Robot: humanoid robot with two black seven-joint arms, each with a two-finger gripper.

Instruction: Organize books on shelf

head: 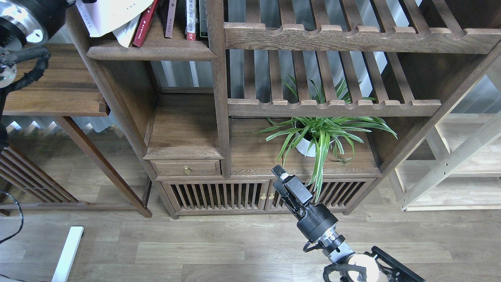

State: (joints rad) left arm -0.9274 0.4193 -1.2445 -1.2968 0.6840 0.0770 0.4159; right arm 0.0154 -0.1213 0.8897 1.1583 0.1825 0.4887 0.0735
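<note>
Books [117, 17] are seen leaning untidily at the top left on the shelf [152, 53], beside the left arm, whose fingers are out of view. The right gripper [285, 181] is far below, its fingers seemingly pressed together, holding nothing.

Dark wooden bookcase [219, 117] on grey-brown plank floor [195, 250], pale rack [462, 164] beside it.
</note>
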